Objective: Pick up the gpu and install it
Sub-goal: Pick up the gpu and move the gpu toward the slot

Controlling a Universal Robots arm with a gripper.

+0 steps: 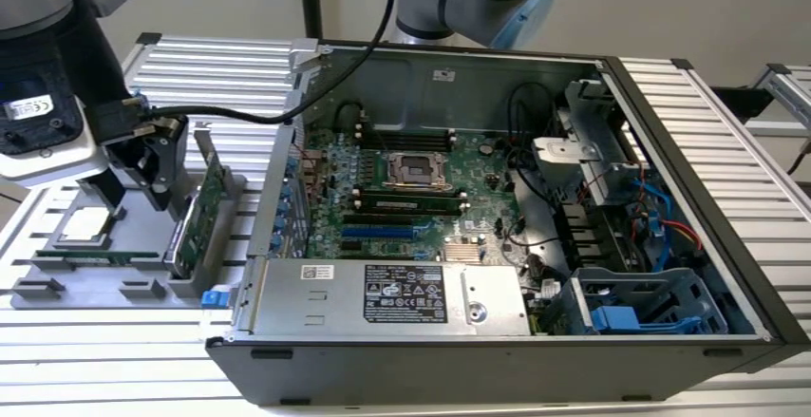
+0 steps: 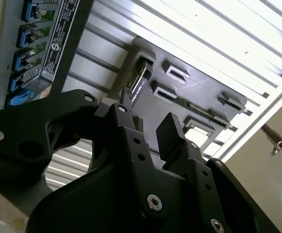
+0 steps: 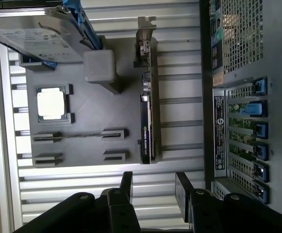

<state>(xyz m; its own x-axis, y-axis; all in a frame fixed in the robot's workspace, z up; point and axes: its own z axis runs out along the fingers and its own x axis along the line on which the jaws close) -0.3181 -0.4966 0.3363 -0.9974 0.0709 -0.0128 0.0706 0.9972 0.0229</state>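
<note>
The gpu (image 1: 190, 216) stands on edge in a grey holder tray (image 1: 76, 289) at the exterior view's left, green board facing the camera and silver bracket upward. My gripper (image 1: 150, 165) hangs just above and beside it, toward the exterior view's left. In the first wrist view the gpu (image 3: 148, 119) appears edge-on, and my gripper (image 3: 154, 187) is open with nothing between its black fingers. In the second wrist view the gripper (image 2: 148, 127) has its fingers spread apart, and the gpu (image 2: 138, 83) lies beyond them, untouched.
The open computer case (image 1: 709, 151) lies right of the tray, its motherboard (image 1: 405, 189) exposed, with a blue slot (image 1: 380, 232) and a silver power supply (image 1: 380, 293). The tray also holds a hard drive with blue rails (image 3: 39, 34), a processor (image 3: 51, 103) and a memory stick (image 3: 77, 136).
</note>
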